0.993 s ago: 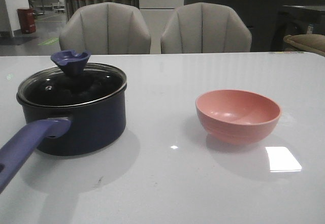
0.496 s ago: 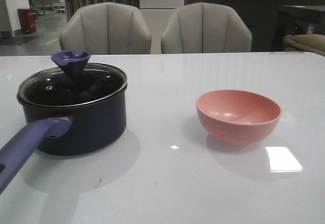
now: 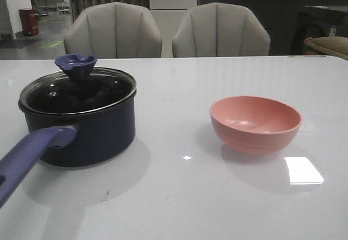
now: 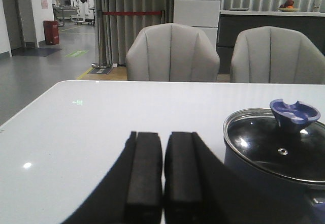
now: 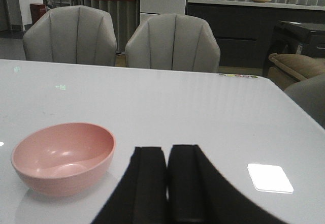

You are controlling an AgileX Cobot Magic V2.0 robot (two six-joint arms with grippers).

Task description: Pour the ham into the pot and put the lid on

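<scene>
The lid (image 3: 77,87) sits on the pot (image 3: 76,125) at the table's (image 3: 179,196) left; the pink bowl (image 3: 255,123) stands empty, well apart. No ham shows. Both the left claw (image 4: 163,178) and right claw (image 5: 167,183) rest pressed together, holding nothing; the task looks finished.

The pot (image 3: 81,134) is navy-black with a purple-blue handle (image 3: 30,155). The lid (image 3: 76,90) is clear, metal-rimmed, with a purple-blue knob (image 3: 75,66). The bowl (image 3: 255,123) is plain pink, the table (image 3: 179,196) glossy white.
</scene>
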